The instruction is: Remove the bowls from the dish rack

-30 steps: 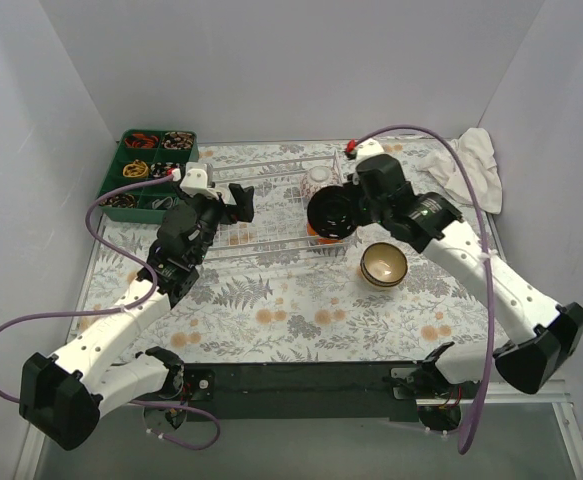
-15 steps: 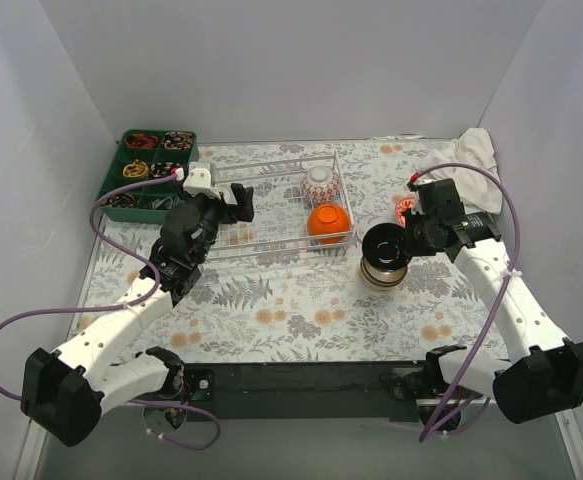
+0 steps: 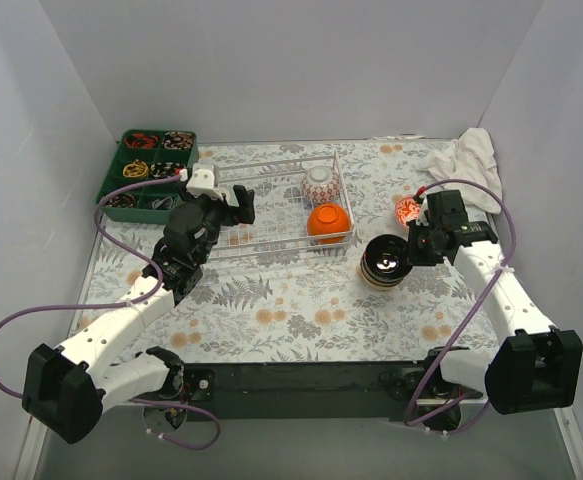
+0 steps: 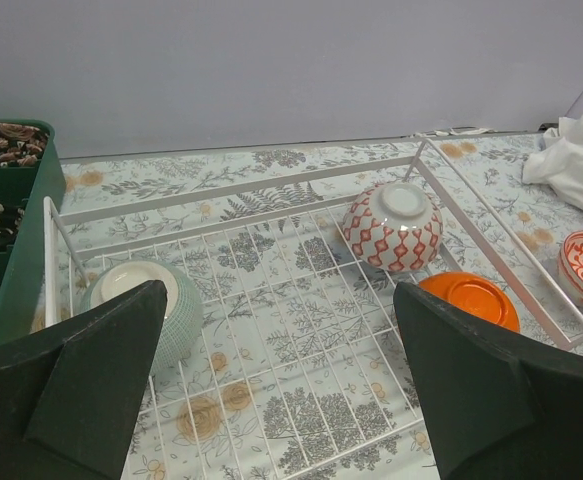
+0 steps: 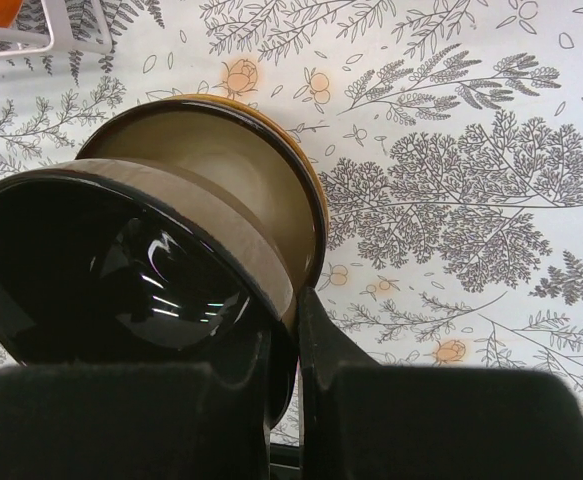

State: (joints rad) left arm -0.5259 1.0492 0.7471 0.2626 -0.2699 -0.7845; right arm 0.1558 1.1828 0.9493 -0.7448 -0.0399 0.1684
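Dish rack (image 3: pixel 276 248) sits mid-table (image 3: pixel 301 320), toward far edge. In it, all upside down: orange bowl (image 3: pixel 328 222) and red-patterned bowl (image 3: pixel 318 183) at the right end, pale green bowl (image 4: pixel 136 282) at the left end. Left gripper (image 4: pixel 279 292) hovers over the rack, jaws wide apart, holding nothing. Right of the rack, right gripper (image 5: pixel 286 335) is clamped on the rim of a tilted dark brown bowl (image 3: pixel 385 257), directly over the olive-tan bowl (image 5: pixel 211 160); contact unclear.

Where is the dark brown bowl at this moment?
The dark bowl is right of the rack in the top view, its rim pinched by the right gripper, just over the tan bowl on the table.
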